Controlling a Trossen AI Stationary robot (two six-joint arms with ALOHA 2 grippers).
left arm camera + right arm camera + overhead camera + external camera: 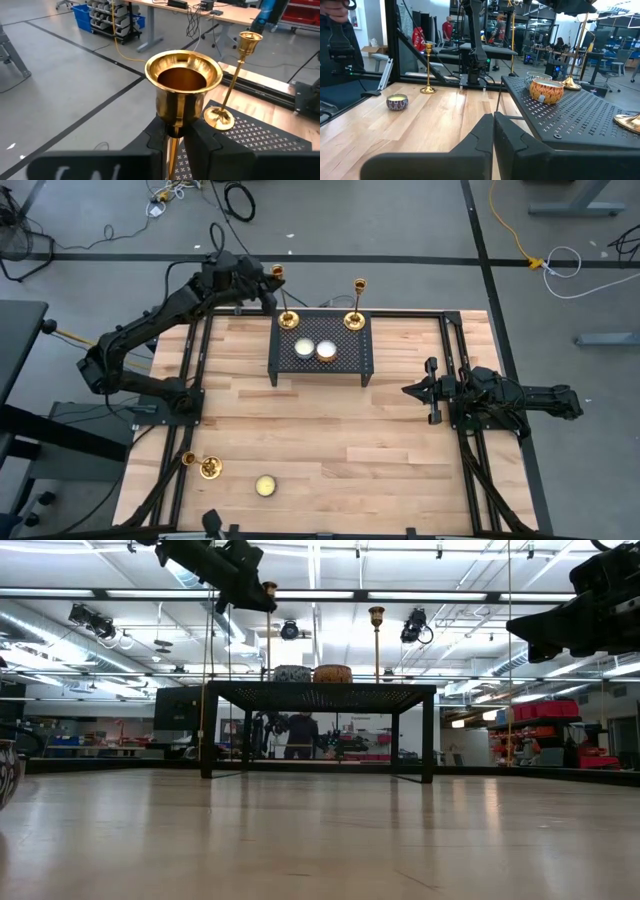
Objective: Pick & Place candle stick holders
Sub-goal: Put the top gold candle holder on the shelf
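Note:
Three gold candle stick holders show. One [286, 308] stands upright at the far left corner of the black mesh rack [345, 365], and my left gripper [268, 280] is shut on its top. A second [355, 310] stands free on its round base at the rack's far side. The third [205, 467] stands on the table near the front left. My right gripper [408, 390] waits shut above the table's right side, holding nothing. My left gripper pinches the thin stem [172, 145] between its two fingers [161, 142], just under the flared cup [183, 82]. The fingers come nearly level from the table's left and lie across the stem. The holder is upright, its base [288, 318] over the rack's corner; whether the base touches, I cannot tell.
Two candle tins [304, 348] [326, 351] sit on the rack in front of the holders. Another tin [265, 485] lies on the wooden table near its front edge. Black rails [462, 360] run along both sides of the table.

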